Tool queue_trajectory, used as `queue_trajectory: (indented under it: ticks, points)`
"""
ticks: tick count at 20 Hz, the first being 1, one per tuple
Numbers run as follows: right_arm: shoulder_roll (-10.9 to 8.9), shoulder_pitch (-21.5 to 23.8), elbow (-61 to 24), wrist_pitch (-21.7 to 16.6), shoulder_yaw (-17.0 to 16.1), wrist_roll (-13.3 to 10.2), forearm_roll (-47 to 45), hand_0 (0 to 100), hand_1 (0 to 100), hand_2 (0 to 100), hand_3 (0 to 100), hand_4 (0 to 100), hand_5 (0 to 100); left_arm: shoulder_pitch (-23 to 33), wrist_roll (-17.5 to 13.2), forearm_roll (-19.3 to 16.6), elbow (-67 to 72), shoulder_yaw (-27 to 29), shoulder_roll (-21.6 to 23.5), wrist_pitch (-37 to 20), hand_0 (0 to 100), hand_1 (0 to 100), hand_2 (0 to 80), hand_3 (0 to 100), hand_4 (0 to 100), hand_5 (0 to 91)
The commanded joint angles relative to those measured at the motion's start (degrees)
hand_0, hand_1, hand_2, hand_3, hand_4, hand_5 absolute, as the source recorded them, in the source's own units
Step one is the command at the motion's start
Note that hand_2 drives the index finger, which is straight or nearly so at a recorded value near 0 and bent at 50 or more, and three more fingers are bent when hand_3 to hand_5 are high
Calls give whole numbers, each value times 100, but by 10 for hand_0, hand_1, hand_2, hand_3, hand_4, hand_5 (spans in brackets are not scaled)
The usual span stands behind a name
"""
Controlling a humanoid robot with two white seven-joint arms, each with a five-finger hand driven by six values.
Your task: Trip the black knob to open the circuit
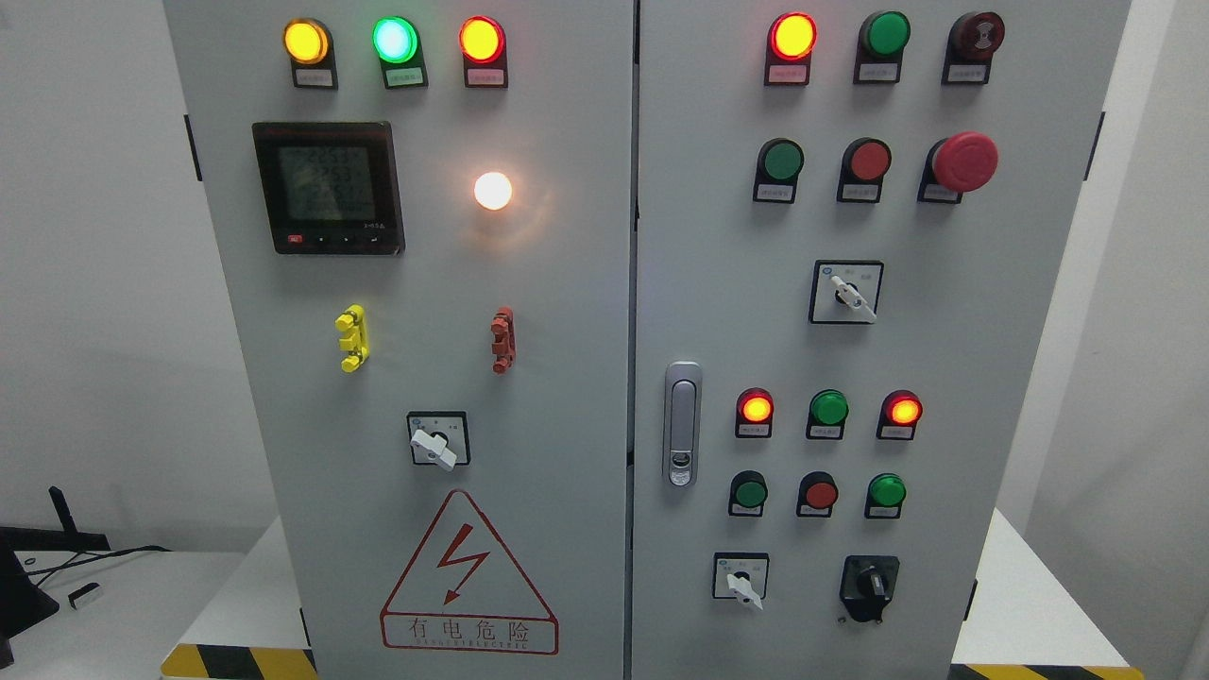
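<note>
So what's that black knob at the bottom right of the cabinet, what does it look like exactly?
The black knob is a rotary switch on the right door of the grey cabinet, in the bottom row, to the right of a white-handled selector switch. It looks like matt black plastic: a dark base plate with a raised grip bar standing roughly upright, carrying a small pale mark. It sits below the green button. Nothing touches it; no robot hand is in view.

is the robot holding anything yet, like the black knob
Nothing is held: neither robot hand is in view. The black knob sits untouched at the lower right of the cabinet's right door.
</note>
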Motion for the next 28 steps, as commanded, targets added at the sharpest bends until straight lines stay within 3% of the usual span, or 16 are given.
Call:
queue_trajectory:
  ticks: [1,12,28]
  points:
    - [-34,-406,5,239,6,-4,7,318,713,315,836,1000,1000,0,2,26,0,0,-4,1,120,389,0,0,0,0]
    - [-105,-916,146,837,32,5,16,278,738,342,835,996,1000,9,2,26,0,0,-4,1,120,389,0,0,0,0]
    - [-78,-1241,295,1136,322,23,7,283,734,388,845,995,1000,0,2,26,0,0,5,1,120,389,0,0,0,0]
